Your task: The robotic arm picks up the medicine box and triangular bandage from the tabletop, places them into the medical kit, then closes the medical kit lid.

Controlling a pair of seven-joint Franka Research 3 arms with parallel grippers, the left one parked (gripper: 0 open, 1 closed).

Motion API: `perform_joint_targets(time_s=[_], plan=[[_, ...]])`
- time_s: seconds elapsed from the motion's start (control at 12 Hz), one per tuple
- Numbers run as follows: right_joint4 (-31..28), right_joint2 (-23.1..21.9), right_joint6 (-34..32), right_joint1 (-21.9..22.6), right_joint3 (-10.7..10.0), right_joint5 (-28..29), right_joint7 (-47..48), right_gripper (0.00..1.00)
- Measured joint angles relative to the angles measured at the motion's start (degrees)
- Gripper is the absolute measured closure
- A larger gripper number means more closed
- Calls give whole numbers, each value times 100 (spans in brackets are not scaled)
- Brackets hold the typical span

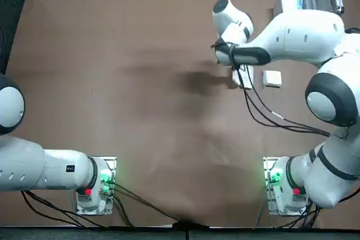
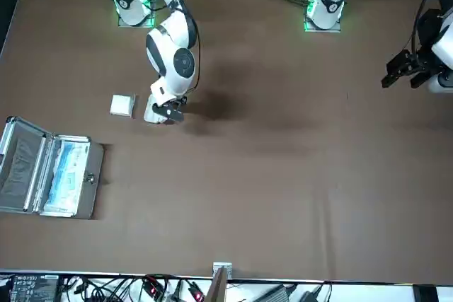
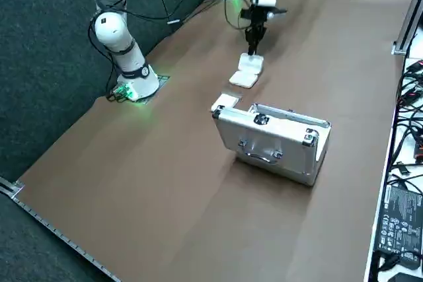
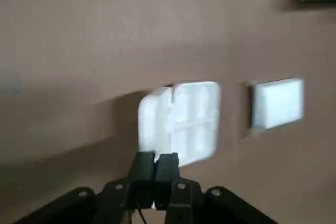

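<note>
At two o'clock from the centre of the surface [image 1: 135, 155], overhead view: right hand [image 4: 156, 157], pointing down, leftmost of the working group. State: clenched, its black fingers drawn nearly together with a narrow gap between the tips. The tips overlap the edge of the medicine box [image 4: 197, 121] in the wrist view; cannot tell whether they pinch any of it.

Medicine box: white, two rounded halves with a dark seam between. Just beside the hand on its three o'clock side, outside the kit; partly hidden overhead by the arm and cables.

Triangular bandage [image 4: 281, 103]: small, white, square, flat-faced. Lies on the surface at three o'clock from the medicine box, near it but apart, also outside the kit.

Medical kit [image 2: 93, 182]: silver case, open, at about one o'clock from the bandage, well apart from the hand. Pale blue and white contents visible inside in the front view.

Medical kit lid [image 2: 18, 167]: swung open and raised, on the three o'clock side of the case body overhead. A curved handle [image 3: 258, 157] and latches show on the silver panel facing the right side view.

Robotic arm [image 1: 304, 37]: white with dark joint bands. Base [image 1: 274, 186] at four o'clock from the surface centre, green and red lights lit. The links bend over toward the medicine box; black cables [image 1: 264, 113] loop beneath the forearm.
</note>
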Motion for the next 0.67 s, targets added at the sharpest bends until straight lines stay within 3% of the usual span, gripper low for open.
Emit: perform_joint_targets(time_s=[0.33,0.67], plan=[[1060,-106,-1189,-290,-45,-250,-413,98],[1734,-124,-1656,-809,-66,-730,-1402,98]])
